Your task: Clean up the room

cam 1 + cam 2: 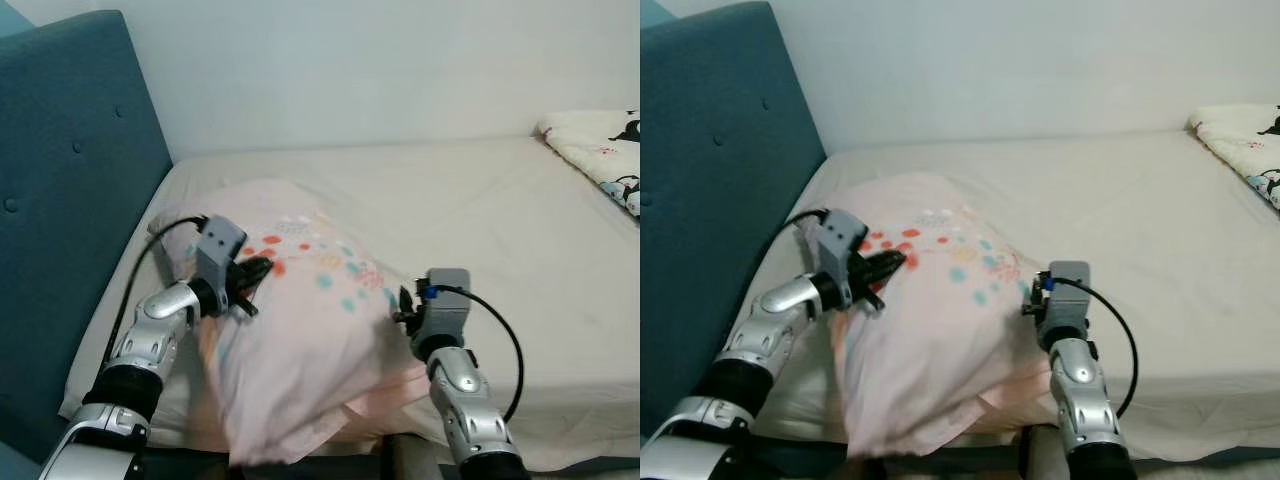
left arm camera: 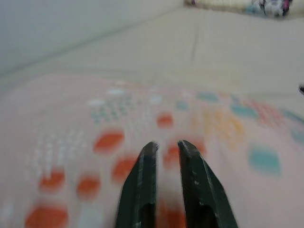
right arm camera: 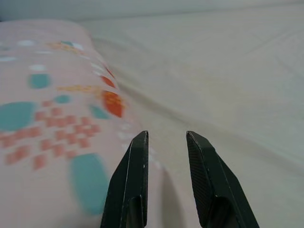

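A pale pink pillow (image 1: 300, 330) with red, teal and orange spots lies on the bed (image 1: 480, 230), at the near edge close to the headboard-side corner, and part of it hangs over that near edge. The bed carries a plain cream sheet. A blue padded headboard (image 1: 70, 200) stands along the bed's left end, and a white wall (image 1: 380, 70) runs behind the far edge.

The left hand (image 1: 258, 270) moves above the pillow's top, on the side nearer the headboard, right over the red spots. In the left wrist view its two black fingers (image 2: 142, 185) stand narrow, with just a thin gap between them, and their tips are above the printed cloth; no fold of cloth shows between them.

The right hand (image 3: 166, 137) is at the pillow's other side, the side away from the headboard, low near the bed's near edge. In the right wrist view its fingers (image 3: 130, 180) stand a little apart, one over the pillow's edge and the other over the sheet, with nothing gripped between them.

At the far right corner of the bed lies a folded white blanket (image 1: 605, 150) with a small dark and coloured print, well apart from the pillow.
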Motion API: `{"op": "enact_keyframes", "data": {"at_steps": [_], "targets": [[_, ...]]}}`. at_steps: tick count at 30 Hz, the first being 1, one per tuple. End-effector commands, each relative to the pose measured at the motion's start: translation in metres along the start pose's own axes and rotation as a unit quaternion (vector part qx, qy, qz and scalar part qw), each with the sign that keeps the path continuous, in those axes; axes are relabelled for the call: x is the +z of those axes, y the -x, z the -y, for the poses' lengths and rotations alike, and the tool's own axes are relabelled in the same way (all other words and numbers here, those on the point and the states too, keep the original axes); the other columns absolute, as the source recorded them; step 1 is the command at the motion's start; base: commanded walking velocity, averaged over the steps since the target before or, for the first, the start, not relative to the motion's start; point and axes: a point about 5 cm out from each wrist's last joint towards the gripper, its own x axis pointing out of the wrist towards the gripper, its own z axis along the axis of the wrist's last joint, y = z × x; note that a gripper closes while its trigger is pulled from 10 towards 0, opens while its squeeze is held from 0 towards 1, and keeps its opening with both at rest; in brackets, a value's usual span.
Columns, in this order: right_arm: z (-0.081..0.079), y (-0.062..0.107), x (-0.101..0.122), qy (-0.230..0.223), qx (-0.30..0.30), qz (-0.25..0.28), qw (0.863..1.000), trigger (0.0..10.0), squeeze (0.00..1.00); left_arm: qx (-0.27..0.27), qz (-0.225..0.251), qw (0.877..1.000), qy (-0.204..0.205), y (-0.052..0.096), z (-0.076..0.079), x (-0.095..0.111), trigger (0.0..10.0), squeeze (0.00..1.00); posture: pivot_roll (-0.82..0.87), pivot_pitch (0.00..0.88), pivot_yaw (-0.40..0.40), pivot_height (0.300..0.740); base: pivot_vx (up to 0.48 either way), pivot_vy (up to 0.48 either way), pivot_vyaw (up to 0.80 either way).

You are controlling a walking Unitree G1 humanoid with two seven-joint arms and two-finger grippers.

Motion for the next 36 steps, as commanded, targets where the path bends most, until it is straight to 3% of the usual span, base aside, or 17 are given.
{"op": "enact_keyframes", "data": {"at_steps": [1,3,10,12,14,17,18,20,21,22,24,25,27,32,33,34,36], "targets": [[-0.002,-0.002,-0.004,-0.008,-0.001,-0.014,1.0,10.0,0.0,0.033,-0.014,0.999,0.02,0.008,-0.016,-0.001,10.0,1.0,-0.03,0.003,0.016,0.566,0.0,0.0,0.0],[-0.003,-0.003,-0.006,-0.008,-0.003,-0.02,1.0,10.0,0.0,0.067,-0.023,0.997,0.04,0.015,-0.027,-0.001,10.0,1.0,-0.03,0.006,0.017,0.566,0.0,0.0,0.0],[-0.008,-0.005,-0.006,-0.008,0.005,-0.022,1.0,10.0,0.0,0.109,-0.055,0.992,0.036,0.022,-0.042,-0.005,10.0,1.0,-0.03,0.012,0.018,0.566,0.0,0.0,0.0],[-0.015,-0.007,-0.002,-0.009,0.032,-0.013,0.999,10.0,0.0,0.131,-0.083,0.988,0.028,0.029,-0.051,-0.01,10.0,1.0,-0.03,0.017,0.02,0.566,0.0,0.0,0.0],[-0.038,-0.006,0.013,-0.015,0.126,0.025,0.992,10.0,0.0,0.195,-0.142,0.969,0.05,0.046,-0.069,-0.029,10.0,1.0,-0.03,0.021,0.022,0.566,0.0,0.0,0.0],[-0.045,-0.006,0.017,-0.018,0.156,0.037,0.987,10.0,0.0,0.212,-0.16,0.961,0.074,0.053,-0.071,-0.038,10.0,1.0,-0.03,0.026,0.024,0.566,0.0,0.0,0.0],[-0.048,-0.007,0.019,-0.02,0.175,0.042,0.983,10.0,0.0,0.225,-0.176,0.951,0.119,0.061,-0.069,-0.054,10.0,1.0,-0.04,0.03,0.025,0.566,0.0,0.0,0.0],[-0.048,-0.008,0.02,-0.022,0.182,0.042,0.982,10.0,0.0,0.231,-0.185,0.943,0.149,0.066,-0.066,-0.064,10.0,1.0,-0.04,0.03,0.025,0.566,0.0,0.0,0.0],[-0.047,-0.012,0.02,-0.021,0.182,0.04,0.982,10.0,0.0,0.241,-0.177,0.931,0.208,0.071,-0.061,-0.074,10.0,1.0,-0.04,0.039,0.029,0.566,0.0,0.0,0.0],[-0.047,-0.012,0.02,-0.021,0.182,0.04,0.982,10.0,0.0,0.241,-0.177,0.931,0.208,0.071,-0.061,-0.074,10.0,1.0,-0.04,0.039,0.029,0.566,0.0,0.0,0.0],[-0.041,-0.019,0.02,-0.022,0.173,0.028,0.984,10.0,0.0,0.257,-0.145,0.901,0.317,0.076,-0.054,-0.088,10.0,1.0,-0.05,0.049,0.026,0.566,0.0,0.0,0.0],[-0.041,-0.019,0.02,-0.022,0.173,0.028,0.984,10.0,0.0,0.257,-0.145,0.901,0.317,0.076,-0.054,-0.088,10.0,1.0,-0.05,0.049,0.026,0.566,0.0,0.0,0.0],[-0.035,-0.025,0.016,-0.005,0.164,0.004,0.986,10.0,0.0,0.254,-0.111,0.87,0.409,0.078,-0.045,-0.098,10.0,1.0,-0.05,0.057,0.023,0.566,0.0,0.0,0.0],[-0.032,-0.027,0.013,0.008,0.162,-0.01,0.987,10.0,0.0,0.247,-0.088,0.848,0.46,0.08,-0.041,-0.102,10.0,1.0,-0.06,0.066,0.02,0.566,0.0,0.0,0.0],[-0.03,-0.027,0.009,0.017,0.164,-0.024,0.986,10.0,0.0,0.247,-0.064,0.828,0.498,0.081,-0.04,-0.103,10.0,1.0,-0.06,0.075,0.015,0.566,0.0,0.0,0.0],[-0.028,-0.026,0.003,0.023,0.167,-0.041,0.985,10.0,0.0,0.243,-0.008,0.796,0.554,0.083,-0.042,-0.101,10.0,1.0,-0.07,0.089,0.006,0.566,0.0,0.0,0.0],[-0.028,-0.026,0.003,0.023,0.167,-0.041,0.985,10.0,0.0,0.243,-0.008,0.796,0.554,0.083,-0.042,-0.101,10.0,1.0,-0.07,0.089,0.006,0.566,0.0,0.0,0.0]]}}
